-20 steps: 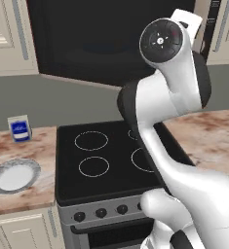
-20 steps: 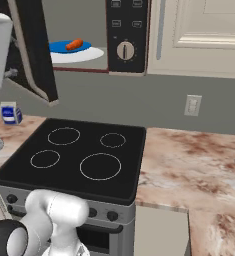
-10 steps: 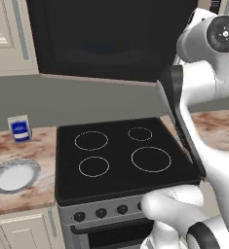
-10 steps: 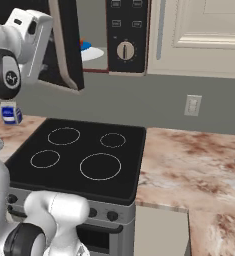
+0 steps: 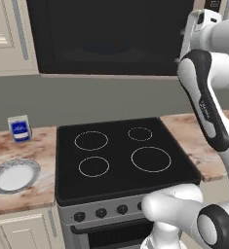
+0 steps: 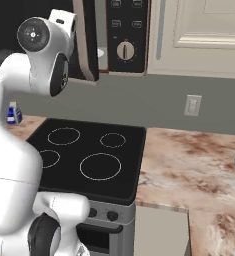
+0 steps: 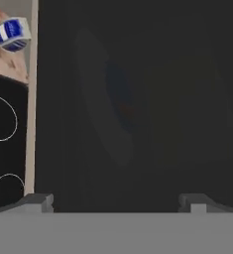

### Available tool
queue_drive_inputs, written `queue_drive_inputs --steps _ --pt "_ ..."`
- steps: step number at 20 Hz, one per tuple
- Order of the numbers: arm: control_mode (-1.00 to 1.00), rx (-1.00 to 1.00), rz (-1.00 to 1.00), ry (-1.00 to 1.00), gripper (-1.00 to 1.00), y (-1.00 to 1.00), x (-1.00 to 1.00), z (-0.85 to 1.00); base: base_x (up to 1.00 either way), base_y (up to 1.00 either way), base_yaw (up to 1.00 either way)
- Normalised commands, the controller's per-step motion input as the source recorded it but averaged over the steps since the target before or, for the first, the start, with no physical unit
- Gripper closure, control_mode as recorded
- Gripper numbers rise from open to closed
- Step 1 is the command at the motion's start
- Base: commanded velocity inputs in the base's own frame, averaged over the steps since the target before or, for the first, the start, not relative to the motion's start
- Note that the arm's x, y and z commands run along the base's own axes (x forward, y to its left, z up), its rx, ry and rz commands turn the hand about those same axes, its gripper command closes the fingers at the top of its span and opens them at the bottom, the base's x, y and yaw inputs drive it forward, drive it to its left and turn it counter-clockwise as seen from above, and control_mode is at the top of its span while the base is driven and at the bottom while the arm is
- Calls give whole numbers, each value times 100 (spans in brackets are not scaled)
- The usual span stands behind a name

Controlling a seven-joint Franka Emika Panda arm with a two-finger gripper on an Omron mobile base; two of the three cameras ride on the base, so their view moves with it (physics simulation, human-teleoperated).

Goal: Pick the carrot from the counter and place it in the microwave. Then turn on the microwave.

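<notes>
Carrot (image 7: 130, 110) and plate (image 7: 119, 101) blurred behind the microwave's (image 5: 111, 36) dark glass

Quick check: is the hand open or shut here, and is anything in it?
Hand: open, fingertips spread wide, nothing between them; it faces the dark glass of the microwave door.

Microwave (image 5: 111, 39) glass dark, glossy; counter (image 6: 189, 165) marbled stone.
</notes>
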Motion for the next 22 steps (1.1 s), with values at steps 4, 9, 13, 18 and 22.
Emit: queue_drive_inputs --steps 4,9,13,18,22 --pt "-100 0 21 0 -100 -14 31 -8 0 0 0" --pt "-100 0 18 -1 -100 -1 12 -17 0 0 0" --pt "-100 0 13 -3 -100 0 2 -21 0 0 0" --pt "-100 -2 11 -3 -100 0 4 -19 0 0 0" --pt "-100 -1 8 -4 -100 0 0 -6 0 0 0"
